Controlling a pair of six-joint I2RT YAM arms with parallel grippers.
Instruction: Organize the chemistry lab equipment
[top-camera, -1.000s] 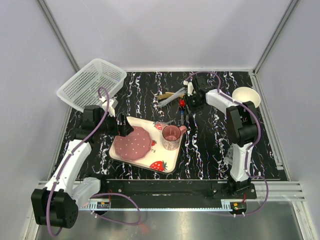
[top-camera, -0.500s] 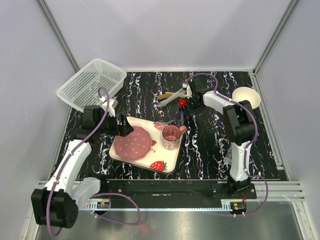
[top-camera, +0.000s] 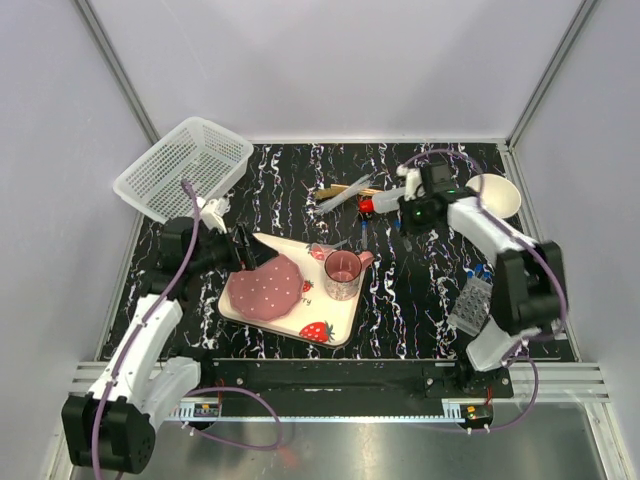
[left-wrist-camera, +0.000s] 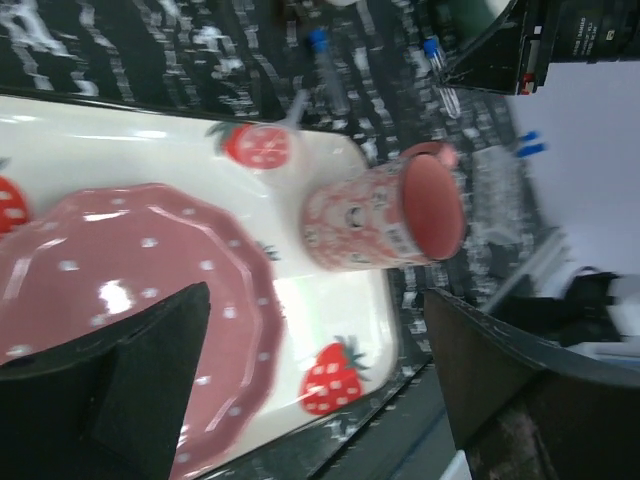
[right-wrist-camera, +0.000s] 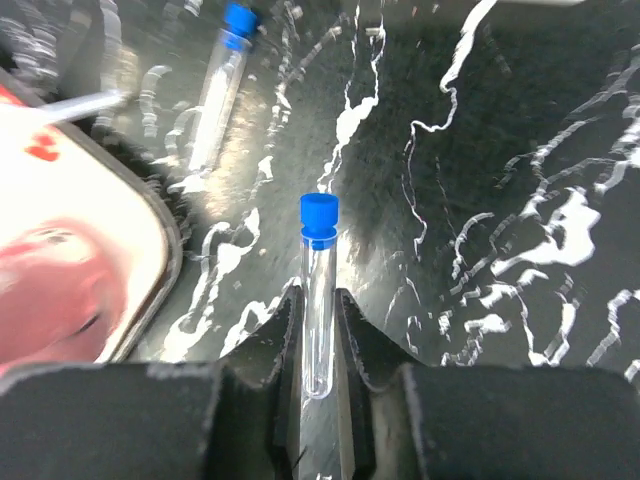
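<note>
Tube (right-wrist-camera: 320, 250) — pinched at its rounded end by right tool (right-wrist-camera: 318, 305), blue cap forward, seemingly just above desk (right-wrist-camera: 520, 150), likely bound for rack (top-camera: 473, 305). Second tube (right-wrist-camera: 222, 85) beyond, beside tray (right-wrist-camera: 172, 250). Left tool (left-wrist-camera: 318, 295) spread wide, empty — moving over tray.

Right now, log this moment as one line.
right gripper: shut on blue-capped tube | left gripper: open, above strawberry tray | second tube: lying on table

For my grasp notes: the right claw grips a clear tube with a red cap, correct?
No, the cap is blue. The right wrist view shows the right claw gripping a clear tube with a blue cap.
</note>
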